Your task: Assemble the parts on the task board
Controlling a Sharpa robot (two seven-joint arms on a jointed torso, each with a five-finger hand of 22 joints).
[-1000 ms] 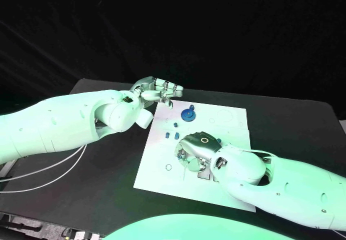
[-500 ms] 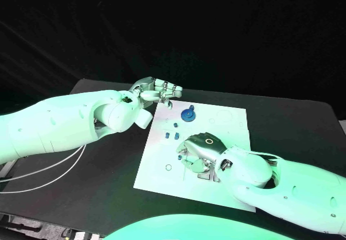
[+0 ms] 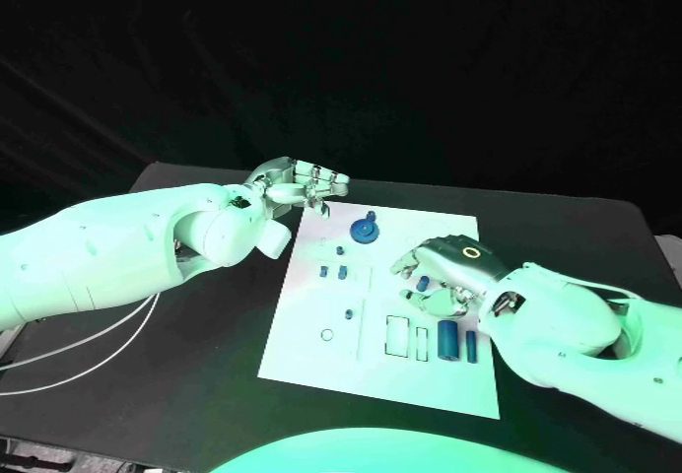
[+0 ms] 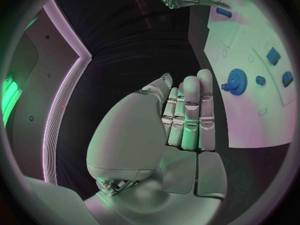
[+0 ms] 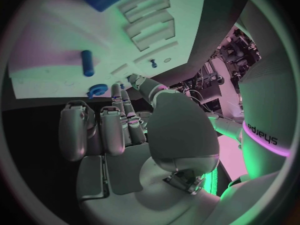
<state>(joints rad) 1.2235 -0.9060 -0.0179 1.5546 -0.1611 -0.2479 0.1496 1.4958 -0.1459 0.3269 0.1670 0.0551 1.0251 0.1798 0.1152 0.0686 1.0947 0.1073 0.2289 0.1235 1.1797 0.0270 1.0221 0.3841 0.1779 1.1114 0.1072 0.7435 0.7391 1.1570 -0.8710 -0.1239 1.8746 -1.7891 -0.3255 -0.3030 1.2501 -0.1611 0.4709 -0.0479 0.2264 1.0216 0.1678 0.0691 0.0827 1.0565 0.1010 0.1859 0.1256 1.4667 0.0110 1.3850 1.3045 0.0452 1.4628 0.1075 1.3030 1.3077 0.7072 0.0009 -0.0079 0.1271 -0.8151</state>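
The right robot hand [image 3: 443,268] hovers over the task board [image 3: 341,350], seemingly empty.

The head camera looked down on the bench [image 3: 170,394] from above; each wrist camera sat close behind its own hand, all sharing the task board [image 3: 363,360].

A robotics lab or test cell is suggested — not a home. A black table [image 3: 199,325] is set against black drapery, and a white task board [image 3: 341,340] printed with outlined slots is laid flat at its centre. Loose white cables [image 3: 86,340] are seen trailing at about 8 o'clock — coloured stage-like lighting is cast throughout.
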